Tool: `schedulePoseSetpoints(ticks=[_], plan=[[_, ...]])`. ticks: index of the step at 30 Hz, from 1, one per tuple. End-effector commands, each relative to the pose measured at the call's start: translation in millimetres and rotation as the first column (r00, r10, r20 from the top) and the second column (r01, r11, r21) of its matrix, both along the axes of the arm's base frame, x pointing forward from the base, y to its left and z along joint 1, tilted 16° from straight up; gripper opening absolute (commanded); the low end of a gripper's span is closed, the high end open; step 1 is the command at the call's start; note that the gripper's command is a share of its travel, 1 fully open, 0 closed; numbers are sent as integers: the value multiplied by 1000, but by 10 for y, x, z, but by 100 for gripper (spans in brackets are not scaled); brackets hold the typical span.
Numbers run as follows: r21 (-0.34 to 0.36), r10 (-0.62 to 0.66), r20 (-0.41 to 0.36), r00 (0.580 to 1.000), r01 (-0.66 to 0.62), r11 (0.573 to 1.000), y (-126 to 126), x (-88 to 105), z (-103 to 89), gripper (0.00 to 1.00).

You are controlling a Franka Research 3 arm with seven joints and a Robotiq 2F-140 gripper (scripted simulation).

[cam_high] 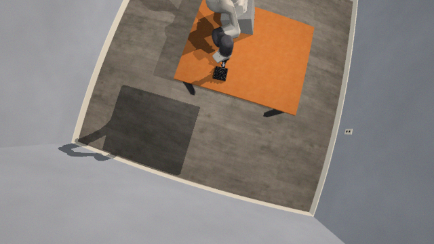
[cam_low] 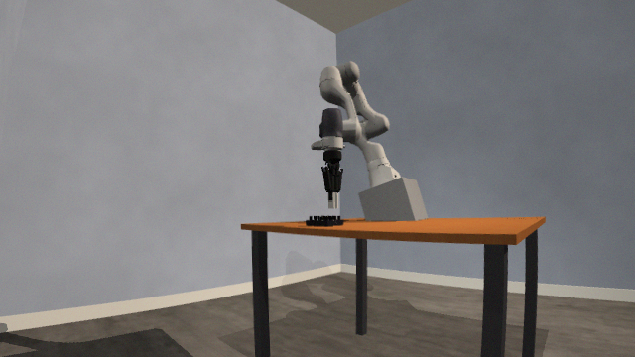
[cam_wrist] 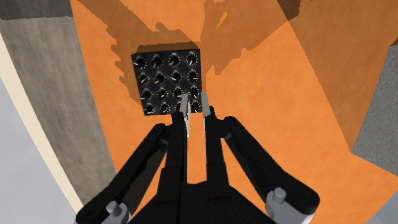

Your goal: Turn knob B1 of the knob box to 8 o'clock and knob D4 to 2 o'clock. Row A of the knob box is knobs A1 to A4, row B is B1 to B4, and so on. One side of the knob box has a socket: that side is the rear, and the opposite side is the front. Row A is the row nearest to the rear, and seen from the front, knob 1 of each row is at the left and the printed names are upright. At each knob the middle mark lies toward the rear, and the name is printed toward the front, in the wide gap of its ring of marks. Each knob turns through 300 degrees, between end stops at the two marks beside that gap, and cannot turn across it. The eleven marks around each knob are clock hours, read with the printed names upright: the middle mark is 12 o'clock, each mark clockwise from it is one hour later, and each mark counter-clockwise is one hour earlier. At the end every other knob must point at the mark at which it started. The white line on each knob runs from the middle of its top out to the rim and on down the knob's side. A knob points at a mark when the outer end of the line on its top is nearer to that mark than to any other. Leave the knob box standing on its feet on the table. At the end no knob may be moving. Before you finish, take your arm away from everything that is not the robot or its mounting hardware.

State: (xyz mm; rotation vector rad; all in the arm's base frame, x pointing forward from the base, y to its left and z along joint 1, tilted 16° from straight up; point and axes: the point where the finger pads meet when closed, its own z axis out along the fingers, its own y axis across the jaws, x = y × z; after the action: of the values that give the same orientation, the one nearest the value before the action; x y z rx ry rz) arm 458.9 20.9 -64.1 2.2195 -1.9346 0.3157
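While the knob box is being left standing near the left front corner of the orange table, the gripper is being held above it by the arm, clear of the knobs. Its fingers are being kept nearly together, a narrow gap showing between them and nothing pinched. Behind, a grey pedestal is being used as the mount.

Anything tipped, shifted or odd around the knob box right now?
Nothing stands out. The black square knob box sits flat on the orange table near its edge, and the gripper hangs above the box's near corner, jaws nearly shut, holding nothing.
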Motion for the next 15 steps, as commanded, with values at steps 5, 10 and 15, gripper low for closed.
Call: schedulePoseSetpoints(ticks=[5, 10, 15], plan=[[3, -2, 8, 1000, 2, 1000, -11, 24, -96, 12], [3, -2, 8, 1000, 2, 1000, -21, 25, -131, 12], [3, -2, 8, 1000, 2, 1000, -34, 27, -179, 12]])
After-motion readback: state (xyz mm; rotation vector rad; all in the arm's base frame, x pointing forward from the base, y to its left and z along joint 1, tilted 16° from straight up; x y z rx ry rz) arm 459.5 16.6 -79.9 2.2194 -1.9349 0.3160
